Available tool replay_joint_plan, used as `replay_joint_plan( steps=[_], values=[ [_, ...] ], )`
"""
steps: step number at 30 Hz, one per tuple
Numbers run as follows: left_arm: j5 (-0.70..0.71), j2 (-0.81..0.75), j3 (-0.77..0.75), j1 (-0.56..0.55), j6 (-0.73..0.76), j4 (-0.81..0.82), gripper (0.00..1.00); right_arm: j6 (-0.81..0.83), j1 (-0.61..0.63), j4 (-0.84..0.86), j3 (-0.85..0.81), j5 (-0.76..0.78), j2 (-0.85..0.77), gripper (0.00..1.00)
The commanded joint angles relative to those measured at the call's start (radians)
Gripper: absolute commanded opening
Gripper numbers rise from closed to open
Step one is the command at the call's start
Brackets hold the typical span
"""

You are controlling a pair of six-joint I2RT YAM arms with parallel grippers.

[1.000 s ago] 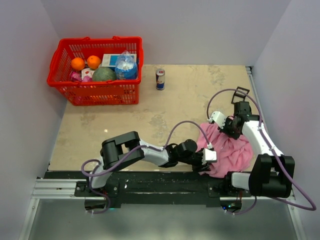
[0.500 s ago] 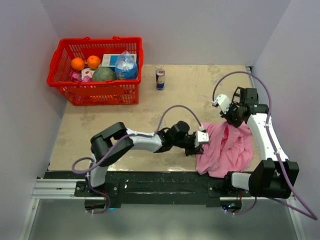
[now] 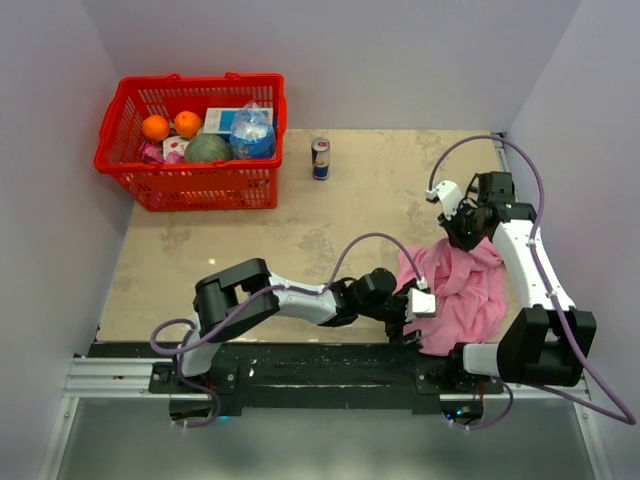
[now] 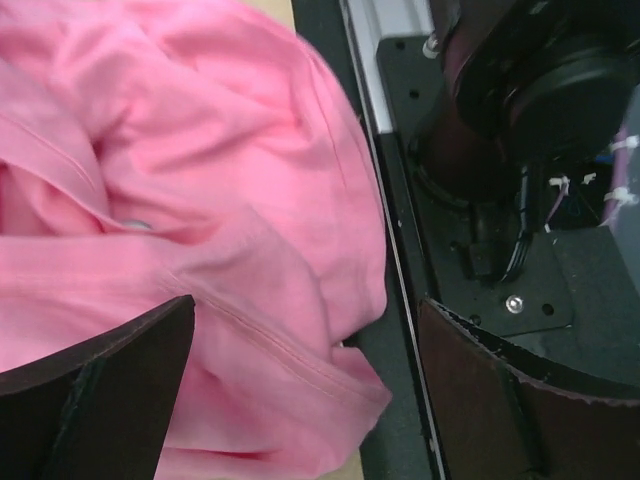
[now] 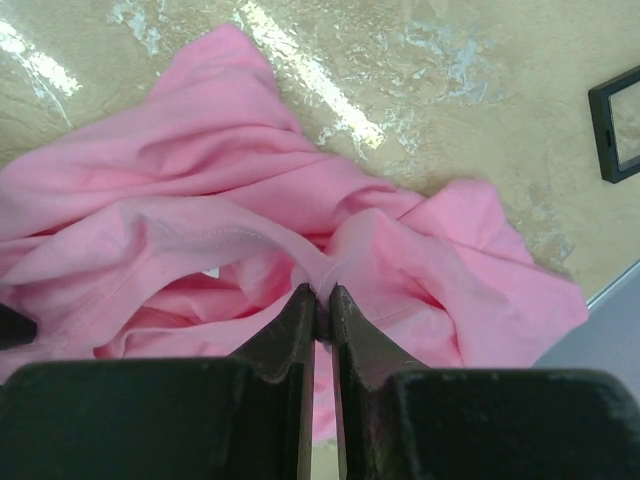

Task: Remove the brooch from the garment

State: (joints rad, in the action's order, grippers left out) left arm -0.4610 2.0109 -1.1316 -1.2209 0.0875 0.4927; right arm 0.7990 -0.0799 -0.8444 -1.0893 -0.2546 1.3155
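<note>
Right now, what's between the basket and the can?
Nothing. In the top view, the strip of table between the basket and the can is bare.

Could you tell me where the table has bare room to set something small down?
Free: the wide stretch of table between the can and the left arm, and the strip in front of the basket. Crowded: the near right corner, where the garment, the left gripper and the right gripper work.
</note>
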Motion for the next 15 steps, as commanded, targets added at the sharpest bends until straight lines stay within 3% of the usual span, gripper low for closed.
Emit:
replay_joint_plan(
  steps=[1,4,8,11,12,14,15],
  values=[
    [0.222,0.051,-0.055,-0.023,-0.08,0.006,0.93,-0.035,-0.006,0.021,-0.073,-0.048,-0.004,0.01],
    [0.334,0.069,-0.077,-0.023,-0.141,-0.016,0.84,-0.04,-0.006,-0.002,-0.106,-0.071,0.004,0.01],
    [0.335,0.066,-0.083,-0.023,-0.137,-0.039,0.68,-0.046,-0.004,-0.01,-0.118,-0.08,-0.005,0.01],
    [0.306,0.051,-0.077,-0.016,-0.127,-0.06,0.48,-0.058,-0.006,-0.01,-0.118,-0.075,-0.018,0.01],
    [0.295,0.043,-0.076,-0.011,-0.121,-0.068,0.27,-0.067,-0.006,-0.01,-0.118,-0.074,-0.021,0.01],
    [0.294,0.023,-0.079,0.003,-0.108,-0.101,0.0,-0.075,-0.006,-0.012,-0.115,-0.074,-0.035,0.01],
    [0.28,0.017,-0.077,0.009,-0.097,-0.111,0.0,-0.081,-0.006,-0.012,-0.112,-0.072,-0.041,0.01]
  ],
)
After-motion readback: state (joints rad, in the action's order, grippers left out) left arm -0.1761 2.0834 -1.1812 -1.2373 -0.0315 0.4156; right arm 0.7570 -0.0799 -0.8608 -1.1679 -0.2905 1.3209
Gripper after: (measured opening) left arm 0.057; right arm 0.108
